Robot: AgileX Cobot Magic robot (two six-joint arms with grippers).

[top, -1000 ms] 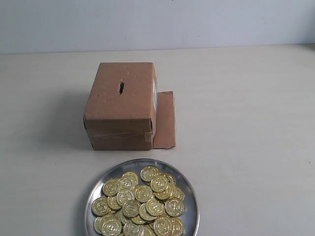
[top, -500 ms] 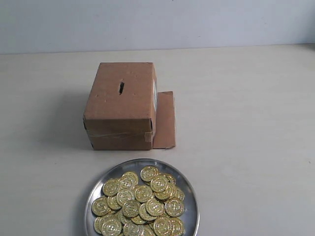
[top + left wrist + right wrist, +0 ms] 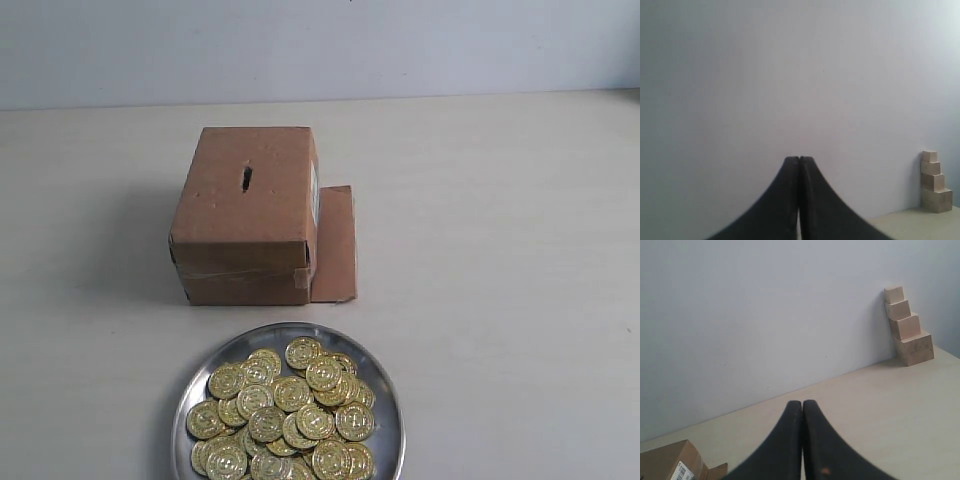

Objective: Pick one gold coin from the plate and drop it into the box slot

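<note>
Soft, even, fairly bright light fills the room, the box (image 3: pixel 250 220) throwing a faint blurred shadow leftward over the pale bench (image 3: pixel 500 250), coins (image 3: pixel 285 415) glinting mildly, and both wrist views looking hazy with bluish walls (image 3: pixel 790 75).

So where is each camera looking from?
Exterior view: off the arms, looking down at the box, its slot and the plate of coins; no robot part.
Left wrist view: on the left arm, facing a pale wall; shut left pincer, wooden blocks.
Right wrist view: on the right arm, facing wall and table; shut right pincer.
Shared: both wrist views show the blocks.
</note>
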